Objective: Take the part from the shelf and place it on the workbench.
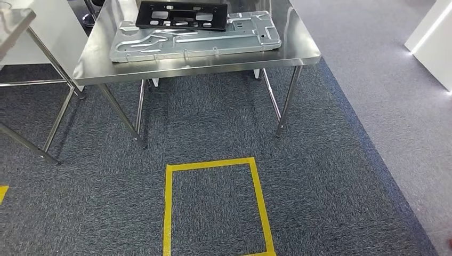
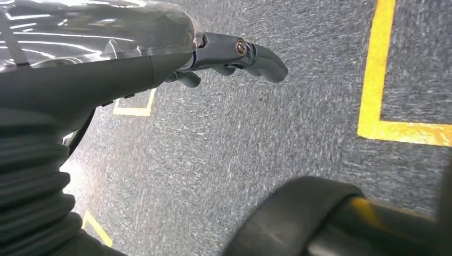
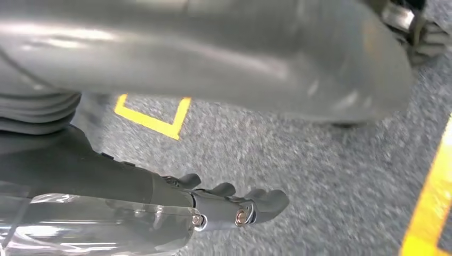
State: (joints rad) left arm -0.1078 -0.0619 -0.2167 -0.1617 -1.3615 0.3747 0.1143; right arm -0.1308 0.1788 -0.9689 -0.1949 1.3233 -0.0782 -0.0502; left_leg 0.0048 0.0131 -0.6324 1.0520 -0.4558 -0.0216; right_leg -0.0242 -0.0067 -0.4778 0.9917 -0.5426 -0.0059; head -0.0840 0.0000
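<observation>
On the steel workbench (image 1: pixel 304 52) ahead of me lies a large silver sheet-metal panel (image 1: pixel 197 40), with a black perforated part (image 1: pixel 181 16) resting on its far side. My left hand (image 2: pixel 213 53) hangs over the grey carpet, fingers loosely apart and holding nothing. My right hand (image 3: pixel 224 205) also hangs above the carpet, fingers apart and empty. Both are well short of the bench.
A yellow tape rectangle (image 1: pixel 168 213) marks the carpet (image 1: pixel 213 128) just in front of the bench legs (image 1: pixel 285 106). A second steel table (image 1: pixel 16 21) stands at the left. A white unit (image 1: pixel 432 37) stands at the far right on lighter carpet.
</observation>
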